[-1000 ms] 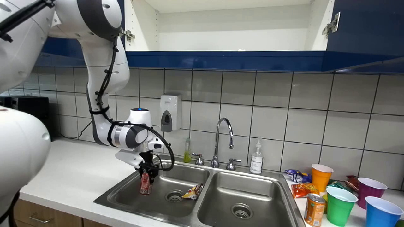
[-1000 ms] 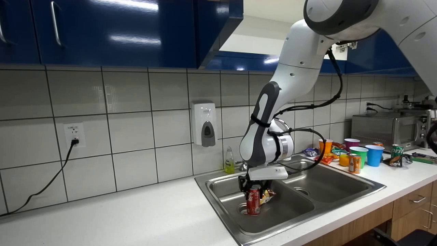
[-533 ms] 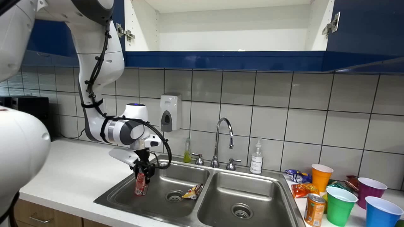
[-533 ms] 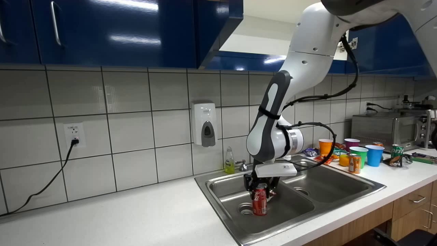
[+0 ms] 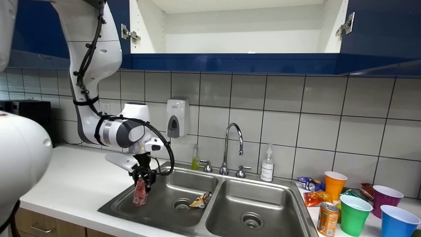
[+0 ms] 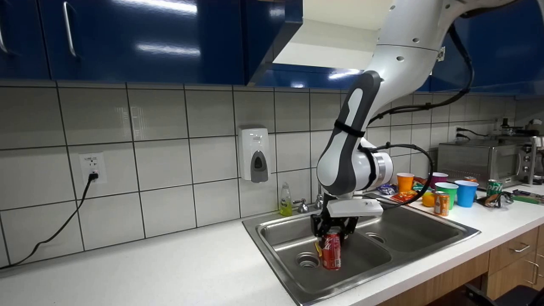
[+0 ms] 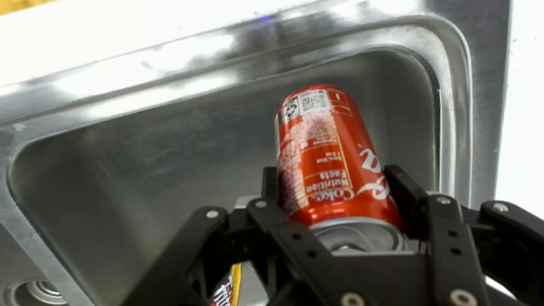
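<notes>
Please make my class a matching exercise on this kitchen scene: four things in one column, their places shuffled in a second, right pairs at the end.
Column one
1. red soda can
2. snack packet
3. white dispenser
4. blue cup

Column two
A. fixed to the tiled wall
B. held in the gripper
C. standing on the counter
D. lying in a sink basin

Right pairs: 1-B, 2-D, 3-A, 4-C

Exterior view | gripper (image 6: 332, 242): clasping red can (image 6: 331, 254) | below gripper: metal sink (image 6: 365, 257), drain (image 6: 307, 260) | behind gripper: soap bottle (image 6: 285, 203), tap handle (image 6: 302, 208) | well apart from gripper: blue cup (image 6: 466, 195), oven (image 6: 471, 163) | above gripper: open cupboard (image 6: 331, 47)
</notes>
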You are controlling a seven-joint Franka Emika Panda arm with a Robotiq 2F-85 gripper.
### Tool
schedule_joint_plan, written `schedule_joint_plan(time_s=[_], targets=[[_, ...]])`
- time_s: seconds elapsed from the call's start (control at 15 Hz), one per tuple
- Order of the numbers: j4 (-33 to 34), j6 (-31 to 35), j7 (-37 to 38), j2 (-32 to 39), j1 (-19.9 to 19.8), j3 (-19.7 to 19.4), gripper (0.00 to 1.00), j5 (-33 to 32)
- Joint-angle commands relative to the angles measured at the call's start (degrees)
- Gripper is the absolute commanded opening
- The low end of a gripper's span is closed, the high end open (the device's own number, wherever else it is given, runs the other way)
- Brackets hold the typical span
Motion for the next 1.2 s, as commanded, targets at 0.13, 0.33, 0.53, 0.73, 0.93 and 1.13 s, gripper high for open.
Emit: schedule_joint_plan(time_s=[0.13, 0.33, 0.53, 0.73, 0.93, 1.13], targets=[[-5.60, -2.91, 1.17, -8.90, -2.67, 2.72, 0.38, -1.42], [-7.41, -3.96, 1.40, -12.12, -3.22, 3.46, 0.38, -1.66], [-8.92, -5.63, 1.15, -15.44, -4.00, 4.58, 0.38, -1.04], [-9.91, -8.37, 1.13, -18.62, -4.59, 5.47, 0.38, -0.61], [-10.49, -11.66, 0.84, -21.83, -4.95, 6.25, 0.38, 0.35], [-10.48, -16.04, 0.61, -24.89, -4.84, 6.66, 0.38, 1.57]])
